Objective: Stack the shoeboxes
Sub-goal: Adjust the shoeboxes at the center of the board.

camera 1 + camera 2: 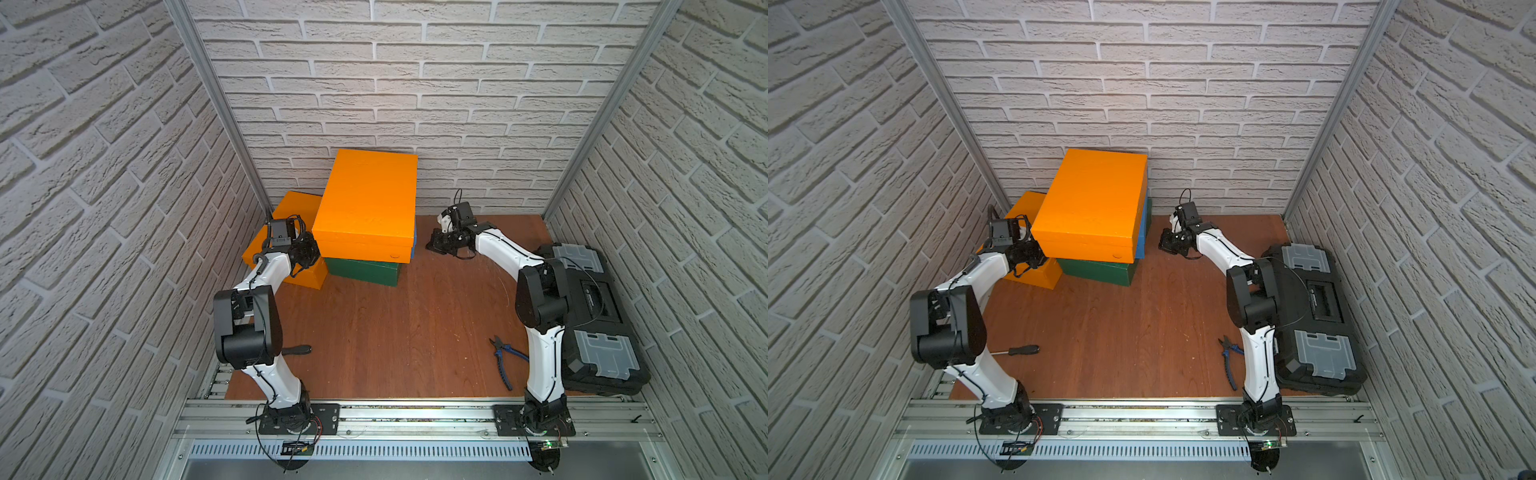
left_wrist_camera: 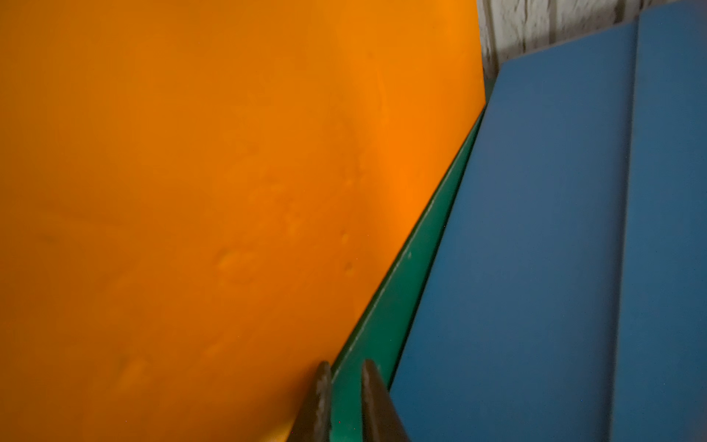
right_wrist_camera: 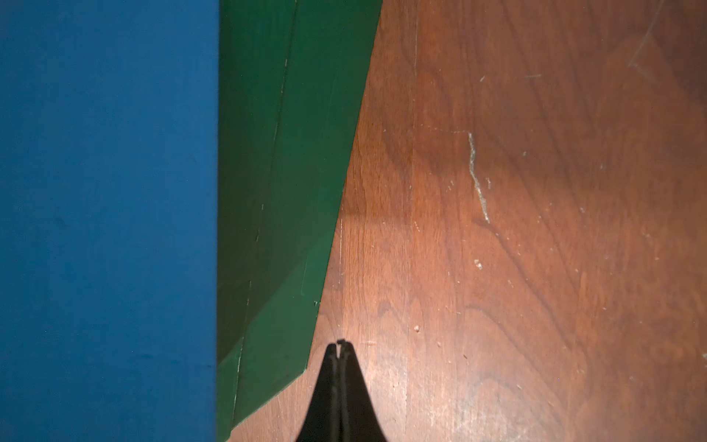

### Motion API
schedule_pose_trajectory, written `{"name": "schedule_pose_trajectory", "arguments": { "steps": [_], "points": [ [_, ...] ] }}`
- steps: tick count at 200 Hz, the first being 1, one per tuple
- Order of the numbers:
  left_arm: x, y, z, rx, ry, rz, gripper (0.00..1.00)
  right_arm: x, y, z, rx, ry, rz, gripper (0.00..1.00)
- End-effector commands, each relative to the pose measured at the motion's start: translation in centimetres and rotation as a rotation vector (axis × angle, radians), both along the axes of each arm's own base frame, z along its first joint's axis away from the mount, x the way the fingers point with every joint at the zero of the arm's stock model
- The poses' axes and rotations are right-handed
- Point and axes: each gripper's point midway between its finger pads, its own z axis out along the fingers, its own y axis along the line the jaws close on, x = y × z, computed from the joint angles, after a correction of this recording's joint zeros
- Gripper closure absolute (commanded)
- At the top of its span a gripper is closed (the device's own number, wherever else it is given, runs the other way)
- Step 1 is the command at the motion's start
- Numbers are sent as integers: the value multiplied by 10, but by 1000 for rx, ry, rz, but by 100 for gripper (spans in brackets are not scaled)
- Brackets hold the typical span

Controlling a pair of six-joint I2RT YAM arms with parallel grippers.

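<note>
Left wrist view shows the left end effector (image 2: pixel 346 363) with its two fingers (image 2: pixel 321 398) a narrow gap apart and nothing seen clamped between them. The green shoebox (image 2: pixel 401 306) shows through the gap as a thin strip, with the lone orange shoebox (image 2: pixel 191 191) on one side and the blue shoebox (image 2: pixel 535 248) on the other; whether the fingers touch any cardboard cannot be told. In both top views this end effector (image 1: pixel 306 251) sits over the lone orange shoebox (image 1: pixel 291 212), right beside the stack. The stack stands on the tabletop (image 1: pixel 395 332) near the back wall, with the green shoebox (image 1: pixel 361 272) at the bottom, the blue shoebox (image 1: pixel 1142 232) on it, and the upper orange shoebox (image 1: pixel 368 199) on top. The lone orange shoebox rests on the tabletop just beside the stack, on the robot's left. The right end effector (image 3: pixel 339 342) is fully closed, fingertips meeting, empty, and it hangs over bare tabletop (image 3: pixel 535 229) just beside a corner of the green shoebox (image 3: pixel 287 191), apart from the stack (image 1: pixel 436 245)
</note>
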Motion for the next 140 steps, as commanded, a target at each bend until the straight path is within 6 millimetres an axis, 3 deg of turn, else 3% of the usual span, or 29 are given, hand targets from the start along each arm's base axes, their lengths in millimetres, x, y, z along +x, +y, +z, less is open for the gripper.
{"name": "schedule_pose_trajectory", "arguments": {
  "steps": [1,39,81,103,140],
  "points": [
    [-10,-16,-22,6,66,-31,82,5,1,4,9,-14,2,96],
    [-23,-28,-33,9,97,-42,82,3,-4,5,26,-13,-3,96],
    [-24,-25,-23,40,87,-41,82,2,-14,6,31,-15,-16,96],
    [-22,-35,-28,27,90,-52,82,6,-18,3,28,-8,-15,95],
    [-24,-62,-36,1,96,-87,82,3,-5,3,55,-11,17,95]
  ]
}}
